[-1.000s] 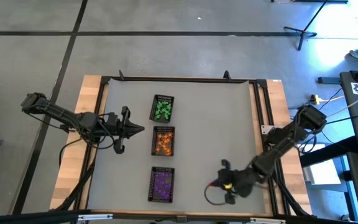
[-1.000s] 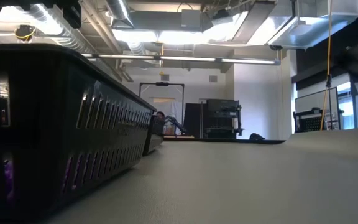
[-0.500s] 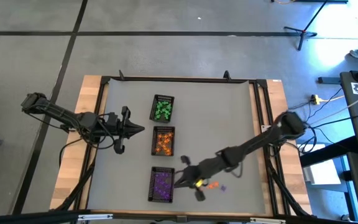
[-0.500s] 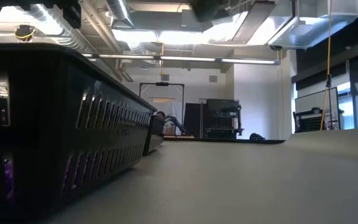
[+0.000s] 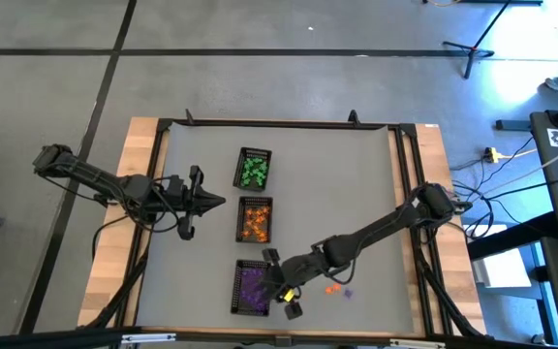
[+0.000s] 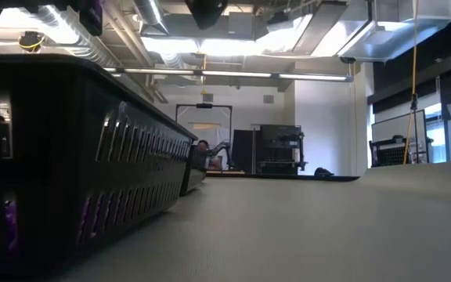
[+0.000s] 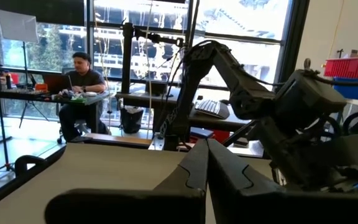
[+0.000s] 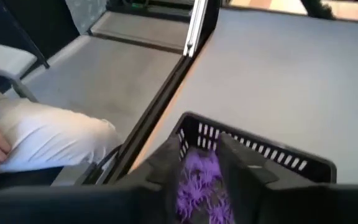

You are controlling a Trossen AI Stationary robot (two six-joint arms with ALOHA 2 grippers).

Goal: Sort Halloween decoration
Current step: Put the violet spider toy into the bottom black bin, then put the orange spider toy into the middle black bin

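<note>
Black left gripper (image 5: 216,202), pressed together, is parked left of three mesh trays (image 5: 253,288) of green, orange, purple plastic trinkets (image 5: 252,285); right gripper (image 5: 277,289) is poised over the purple tray, apparently a drop-off, grip unclear; loose trinkets (image 5: 333,288) judged next.

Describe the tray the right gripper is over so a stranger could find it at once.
Three black mesh trays sit in a row down the middle of the grey table. Take the purple tray, beneath the right gripper; its neighbours hold orange and green trinkets.
</note>
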